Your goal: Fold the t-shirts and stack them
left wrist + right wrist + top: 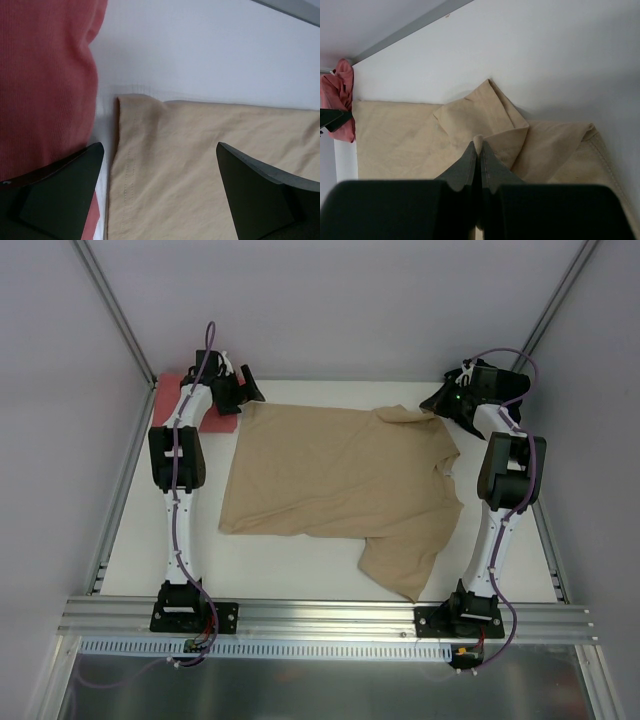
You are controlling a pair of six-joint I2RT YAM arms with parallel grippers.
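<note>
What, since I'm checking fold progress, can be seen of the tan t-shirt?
The tan t-shirt is soft beige cloth with stitched hems, spread mostly flat on the white table, one sleeve pointing nearward. The right gripper is shut on a bunched fold at its far right; the open left gripper hangs over its far left corner.

Three t-shirts are in view, one of them a black one under the right gripper. One tan-beige t-shirt (340, 475) lies spread between the two sets of jaws, a pinch of its edge caught in the closed jaws of the right gripper (479, 146). One salmon-red t-shirt (45, 90) is bunched outside the wide-spread jaws of the left gripper (159, 150), alongside one finger. There are two arms, one left arm (178, 455) and one right arm (510, 475). Each has one gripper, making four black fingers (60, 190) in all. One white table (300, 565) lies under both sets of jaws.
</note>
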